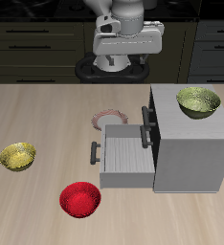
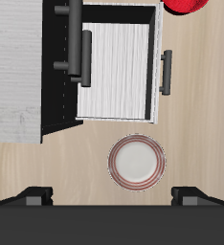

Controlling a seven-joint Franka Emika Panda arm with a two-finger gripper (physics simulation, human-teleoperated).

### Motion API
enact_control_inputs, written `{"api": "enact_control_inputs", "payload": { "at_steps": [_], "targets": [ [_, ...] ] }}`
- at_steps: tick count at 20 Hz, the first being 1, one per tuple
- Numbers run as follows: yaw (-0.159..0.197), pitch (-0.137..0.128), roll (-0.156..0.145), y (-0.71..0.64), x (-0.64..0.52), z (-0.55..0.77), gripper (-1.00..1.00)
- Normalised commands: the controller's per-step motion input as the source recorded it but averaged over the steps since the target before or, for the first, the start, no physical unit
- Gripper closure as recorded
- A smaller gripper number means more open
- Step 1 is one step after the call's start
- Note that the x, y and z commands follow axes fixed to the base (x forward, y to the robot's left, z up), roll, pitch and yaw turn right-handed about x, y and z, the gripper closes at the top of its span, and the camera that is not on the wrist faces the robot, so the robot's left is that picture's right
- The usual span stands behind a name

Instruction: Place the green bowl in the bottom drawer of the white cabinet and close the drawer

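A pale wood-grain counter (image 1: 37,110) fills most of the scene, evenly lit, with only soft shadows. Beyond its back edge runs a row of dark cabinets (image 1: 33,43) with long bar handles (image 1: 30,45), set in shadow beneath a black worktop.

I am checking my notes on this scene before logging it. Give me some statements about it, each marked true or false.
1. The bottom drawer of the white cabinet is pulled open. True.
2. The green bowl lies inside that drawer. False: it sits on the cabinet's top.
3. The hand holds a bowl. False: it holds nothing.
4. A red bowl sits on the table near its front edge. True.
5. A plate lies on the table beside the open drawer. True.
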Motion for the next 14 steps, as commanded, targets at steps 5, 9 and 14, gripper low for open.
{"api": "enact_control_inputs", "payload": {
  "at_steps": [5,9,14],
  "targets": [
    [0.024,-0.002,0.027,0.2,0.25,0.13,-1.0],
    [0.018,-0.007,0.031,0.19,0.24,0.16,-1.0],
    [0.022,-0.01,0.034,0.3,0.34,0.14,-1.0]
  ]
}}
